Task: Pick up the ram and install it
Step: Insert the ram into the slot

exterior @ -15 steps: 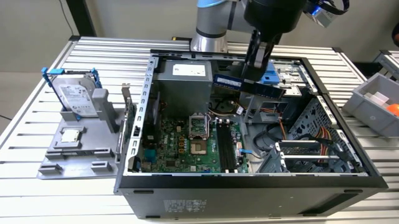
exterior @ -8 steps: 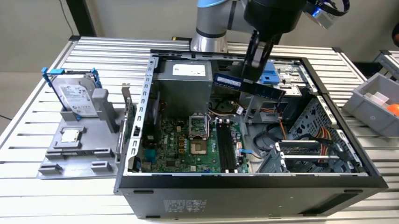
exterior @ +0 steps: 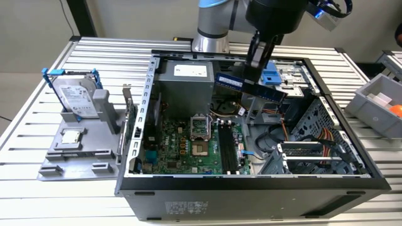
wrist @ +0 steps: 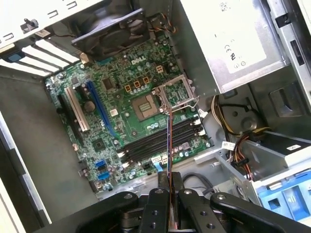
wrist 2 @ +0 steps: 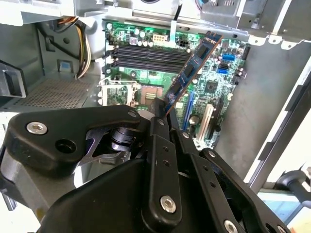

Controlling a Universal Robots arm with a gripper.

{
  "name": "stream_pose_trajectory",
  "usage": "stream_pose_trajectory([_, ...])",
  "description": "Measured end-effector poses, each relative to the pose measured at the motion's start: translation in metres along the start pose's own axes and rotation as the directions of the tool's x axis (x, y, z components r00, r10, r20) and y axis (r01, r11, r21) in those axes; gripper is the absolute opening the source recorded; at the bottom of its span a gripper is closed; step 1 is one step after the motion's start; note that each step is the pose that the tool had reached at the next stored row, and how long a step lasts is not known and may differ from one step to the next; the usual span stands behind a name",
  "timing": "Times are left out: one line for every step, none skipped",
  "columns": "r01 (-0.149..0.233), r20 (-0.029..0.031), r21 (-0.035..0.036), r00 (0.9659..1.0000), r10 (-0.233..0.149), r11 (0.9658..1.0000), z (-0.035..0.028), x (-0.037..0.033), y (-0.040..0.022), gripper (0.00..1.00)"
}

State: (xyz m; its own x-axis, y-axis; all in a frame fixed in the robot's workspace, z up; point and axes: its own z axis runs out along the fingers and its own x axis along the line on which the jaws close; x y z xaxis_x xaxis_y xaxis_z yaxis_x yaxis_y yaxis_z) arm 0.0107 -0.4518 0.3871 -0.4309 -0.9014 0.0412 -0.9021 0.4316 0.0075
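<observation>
Ram's in the gripper, hanging over the open case

My gripper (exterior: 253, 79) is clenched on the ram (exterior: 251, 87) roughly mid-length, pinching its flat faces. The stick sits tilted in the air over the case (exterior: 251, 184), toward its far edge in the exterior view, above the motherboard (wrist: 121, 97) and clear of the empty memory slots (wrist: 155, 141). I reckon it's light and stiff but fragile, with smooth faces that could slip, so grip the faces and keep off the contact edge.
</observation>
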Motion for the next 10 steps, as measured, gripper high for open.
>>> stream_pose_trajectory([-0.007, 0.0000, -0.0003, 1.0000, 0.007, 1.0000, 0.0000, 0.0000, 0.0000, 0.00])
stream_pose_trajectory([-0.014, 0.0000, -0.0005, 0.9999, 0.014, 0.9999, 0.0001, 0.0000, 0.0000, 0.00])
stream_pose_trajectory([-0.020, 0.0000, -0.0008, 0.9998, 0.020, 0.9998, 0.0002, 0.0000, 0.0000, 0.00])
stream_pose_trajectory([-0.027, 0.0000, -0.0010, 0.9996, 0.027, 0.9996, 0.0002, 0.0000, 0.0000, 0.00])
stream_pose_trajectory([-0.034, 0.0000, -0.0013, 0.9994, 0.034, 0.9994, 0.0003, 0.0000, 0.0000, 0.00])
stream_pose_trajectory([-0.040, 0.0001, -0.0016, 0.9992, 0.040, 0.9992, 0.0003, 0.0000, 0.0000, 0.00])
stream_pose_trajectory([-0.046, 0.0000, -0.0018, 0.9989, 0.046, 0.9989, 0.0004, 0.0000, 0.0000, 0.00])
stream_pose_trajectory([-0.053, 0.0000, -0.0020, 0.9986, 0.053, 0.9986, 0.0004, 0.0000, 0.0000, 0.00])
stream_pose_trajectory([-0.060, 0.0000, -0.0023, 0.9982, 0.060, 0.9982, 0.0005, 0.0000, 0.0000, 0.00])
stream_pose_trajectory([-0.066, 0.0000, -0.0026, 0.9978, 0.066, 0.9978, 0.0006, 0.0000, 0.0000, 0.00])
